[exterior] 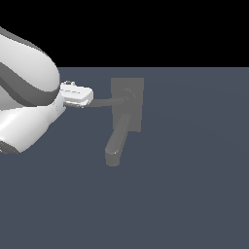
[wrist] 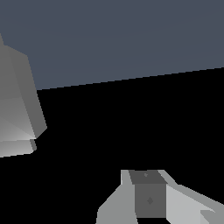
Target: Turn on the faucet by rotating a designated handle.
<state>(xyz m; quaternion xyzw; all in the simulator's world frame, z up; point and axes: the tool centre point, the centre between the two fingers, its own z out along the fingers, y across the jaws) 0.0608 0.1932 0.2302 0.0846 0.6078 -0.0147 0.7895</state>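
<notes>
The grey faucet (exterior: 127, 104) has a flat back plate and a thick rounded spout (exterior: 117, 142) that points toward the camera in the exterior view. Its thin handle (exterior: 108, 101) runs from a round hub on the plate out to the exterior view's left. My white gripper (exterior: 83, 100) sits at the handle's free end, touching or just short of it. Its fingers are too small to make out there. The wrist view holds one grey fingertip pad (wrist: 149, 197) and a large pale grey block (wrist: 17, 109) beside it; the faucet itself is not recognisable there.
A flat blue-grey floor (exterior: 194, 185) spreads around the faucet, with black background behind it. My bulky white arm (exterior: 24, 97) fills the exterior view's left edge.
</notes>
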